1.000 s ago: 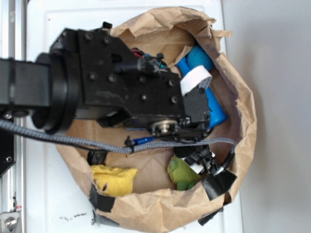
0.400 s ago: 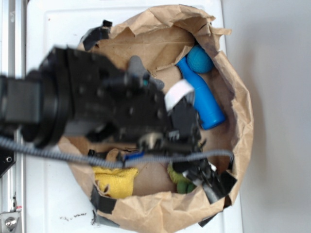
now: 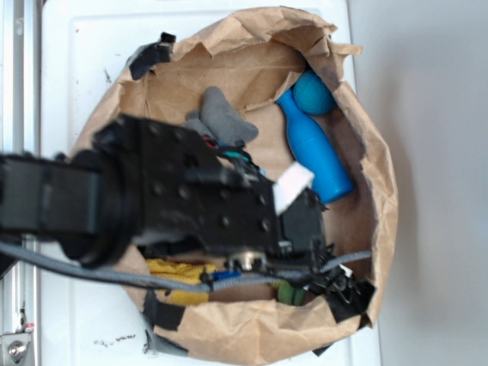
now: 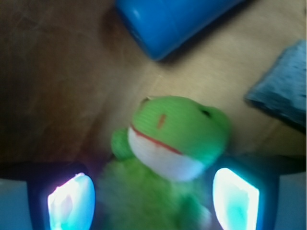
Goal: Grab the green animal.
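Pincer (image 4: 153,196) spread apart, straddling the green frog (image 4: 175,143) in the paper bag.

In the wrist view the two glowing fingertips (image 4: 71,201) stand either side of the frog's fuzzy body, not yet pressed into it, so the toy sits in the gap, placed for a squeeze across its middle. Its face, with white patch and red mouth line, tips toward the blue bowling pin (image 3: 316,156) beyond it. From the exterior view the frog (image 3: 290,292) is nearly hidden under the black wrist, low in the crumpled brown bag (image 3: 381,191) near its lower wall, beside the yellow cloth (image 3: 175,271). The arm reaches in from the left across the white worktop (image 3: 61,69), wrist bent downward into the bag. A grey plush toy (image 3: 221,118) lies well apart, toward the bag's upper side.
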Robot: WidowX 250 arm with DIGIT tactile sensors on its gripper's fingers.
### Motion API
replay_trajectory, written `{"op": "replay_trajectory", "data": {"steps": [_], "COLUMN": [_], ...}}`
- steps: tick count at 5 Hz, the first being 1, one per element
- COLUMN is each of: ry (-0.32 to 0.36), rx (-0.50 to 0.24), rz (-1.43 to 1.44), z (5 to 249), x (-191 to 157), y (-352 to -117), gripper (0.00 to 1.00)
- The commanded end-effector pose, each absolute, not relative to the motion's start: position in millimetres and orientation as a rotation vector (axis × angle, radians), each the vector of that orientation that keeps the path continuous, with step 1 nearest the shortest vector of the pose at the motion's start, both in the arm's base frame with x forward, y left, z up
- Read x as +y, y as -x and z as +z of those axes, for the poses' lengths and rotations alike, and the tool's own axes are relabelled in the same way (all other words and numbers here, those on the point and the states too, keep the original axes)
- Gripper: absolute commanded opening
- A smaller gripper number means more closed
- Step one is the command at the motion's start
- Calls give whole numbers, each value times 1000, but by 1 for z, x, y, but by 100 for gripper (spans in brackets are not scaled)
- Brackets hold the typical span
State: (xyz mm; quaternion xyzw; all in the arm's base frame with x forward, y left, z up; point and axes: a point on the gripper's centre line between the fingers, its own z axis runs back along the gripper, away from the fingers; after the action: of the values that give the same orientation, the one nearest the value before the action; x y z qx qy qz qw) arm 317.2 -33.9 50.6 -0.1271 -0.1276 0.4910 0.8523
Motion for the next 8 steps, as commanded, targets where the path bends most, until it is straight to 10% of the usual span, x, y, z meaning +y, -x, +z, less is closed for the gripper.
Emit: {"op": "replay_trajectory", "data": {"steps": [1, 2, 5, 7, 8], "ry": [214, 229, 297, 60, 27], "rx": [-281, -288, -279, -492, -349], "rz": [1046, 1028, 982, 617, 358], "z": [40, 43, 86, 123, 144], "x": [-38, -37, -12, 17, 36], "y": [-346, -342, -316, -299, -304], "gripper": [100, 0, 0, 0, 0]}}
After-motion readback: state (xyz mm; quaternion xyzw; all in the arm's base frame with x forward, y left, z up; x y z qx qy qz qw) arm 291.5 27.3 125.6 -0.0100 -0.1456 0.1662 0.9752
